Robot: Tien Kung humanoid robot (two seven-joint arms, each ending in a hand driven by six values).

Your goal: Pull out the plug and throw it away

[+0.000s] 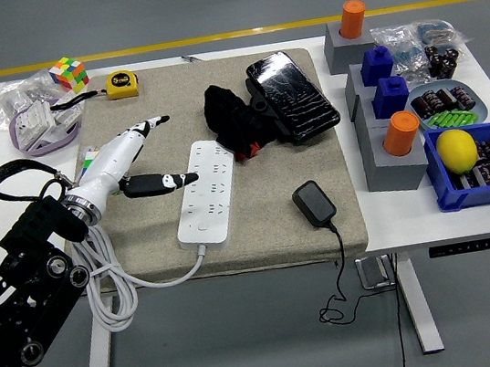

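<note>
A white power strip [206,191] lies on the beige mat [270,226], its white cable [104,292] coiling off the table's left front. A black plug adapter [313,203] lies unplugged on the mat's front right, its thin black cord [339,271] hanging over the edge. My left hand [144,157] hovers just left of the strip, open, fingers stretched toward the strip's upper left corner and holding nothing. The right arm is out of view.
Black cloth [234,120] and a black pouch [292,95] lie at the mat's back. A Rubik's cube [69,73], yellow tape measure [123,83] and bags [32,118] sit back left. Grey blocks with orange and blue pegs [386,116] and a blue bin [482,162] fill the right.
</note>
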